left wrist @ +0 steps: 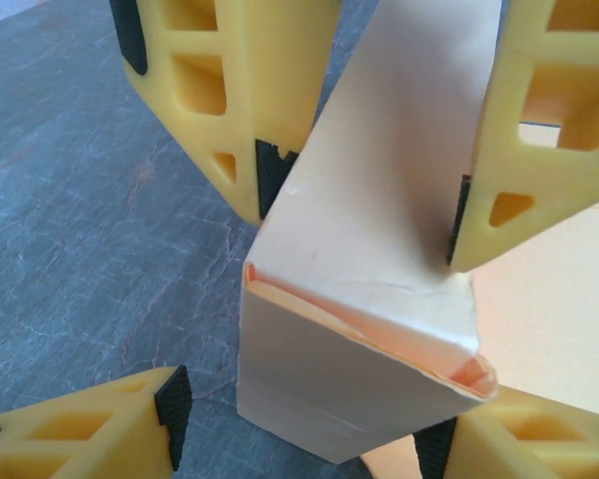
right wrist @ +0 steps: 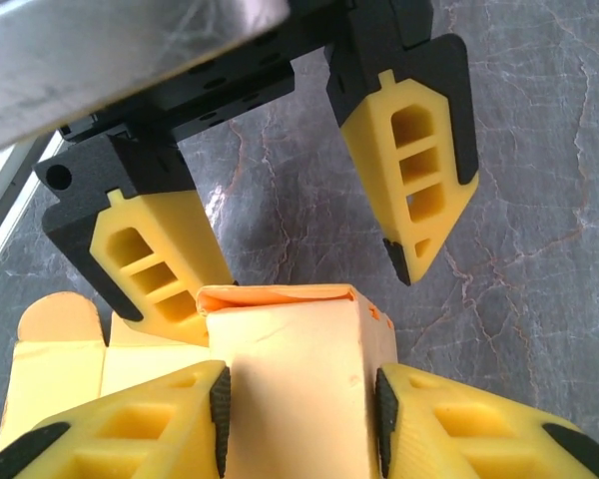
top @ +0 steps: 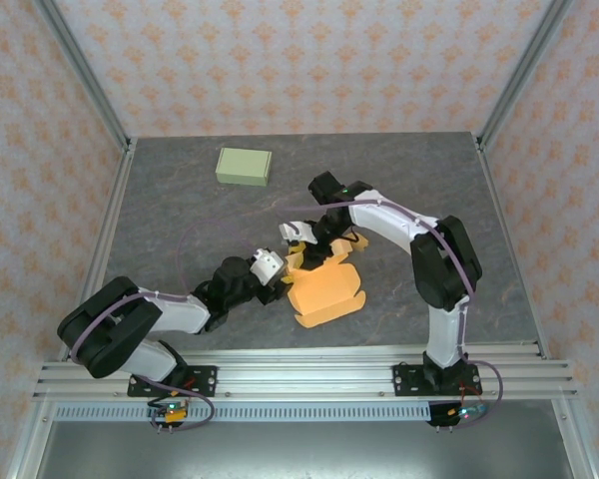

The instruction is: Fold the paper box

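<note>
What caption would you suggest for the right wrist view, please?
Right end effector grips the box; left end effector straddles it, open.

One orange paper box [top: 324, 291], one pale green box [top: 244, 166], two grippers: left gripper [top: 286, 267], right gripper [top: 303, 239]

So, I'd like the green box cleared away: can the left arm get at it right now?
Probably, once it backs off: the left tool stands open around a raised wall of the paper box, which the right tool pinches. The green box lies at the far side, nothing between.
</note>
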`<state>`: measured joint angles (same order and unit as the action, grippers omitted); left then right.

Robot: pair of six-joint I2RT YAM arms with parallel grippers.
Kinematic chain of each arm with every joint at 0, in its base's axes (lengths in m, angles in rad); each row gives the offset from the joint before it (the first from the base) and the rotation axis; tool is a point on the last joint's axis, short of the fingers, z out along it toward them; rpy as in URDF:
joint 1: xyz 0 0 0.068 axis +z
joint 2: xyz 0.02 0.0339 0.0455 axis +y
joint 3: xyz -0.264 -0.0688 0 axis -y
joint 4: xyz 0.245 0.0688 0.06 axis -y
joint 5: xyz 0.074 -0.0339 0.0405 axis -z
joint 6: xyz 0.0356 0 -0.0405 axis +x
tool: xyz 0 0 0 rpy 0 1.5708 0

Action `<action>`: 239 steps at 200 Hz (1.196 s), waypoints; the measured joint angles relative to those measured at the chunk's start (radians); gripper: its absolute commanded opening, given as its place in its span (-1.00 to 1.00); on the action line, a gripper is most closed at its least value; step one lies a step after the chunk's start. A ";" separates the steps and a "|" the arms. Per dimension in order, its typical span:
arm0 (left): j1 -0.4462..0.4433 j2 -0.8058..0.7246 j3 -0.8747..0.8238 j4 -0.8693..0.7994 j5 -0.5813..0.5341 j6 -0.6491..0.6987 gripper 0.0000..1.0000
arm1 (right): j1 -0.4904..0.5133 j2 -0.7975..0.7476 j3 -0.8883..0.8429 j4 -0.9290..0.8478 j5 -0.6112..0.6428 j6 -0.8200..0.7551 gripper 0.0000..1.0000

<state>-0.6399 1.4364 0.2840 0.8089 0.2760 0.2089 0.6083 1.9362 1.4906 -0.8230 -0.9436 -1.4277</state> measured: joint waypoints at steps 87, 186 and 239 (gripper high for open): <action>-0.002 0.101 0.158 -0.042 0.033 0.079 0.24 | -0.010 0.055 0.098 -0.063 -0.018 -0.016 0.09; -0.001 0.195 0.198 -0.038 0.094 0.081 -0.26 | -0.157 -0.082 -0.027 -0.010 -0.059 0.074 0.22; -0.001 0.214 0.265 -0.042 0.159 0.075 -0.33 | -0.239 -0.306 -0.251 0.168 -0.095 0.171 0.20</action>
<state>-0.6407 1.6505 0.5491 0.7670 0.4347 0.2836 0.3691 1.6302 1.2400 -0.6548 -1.0382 -1.2568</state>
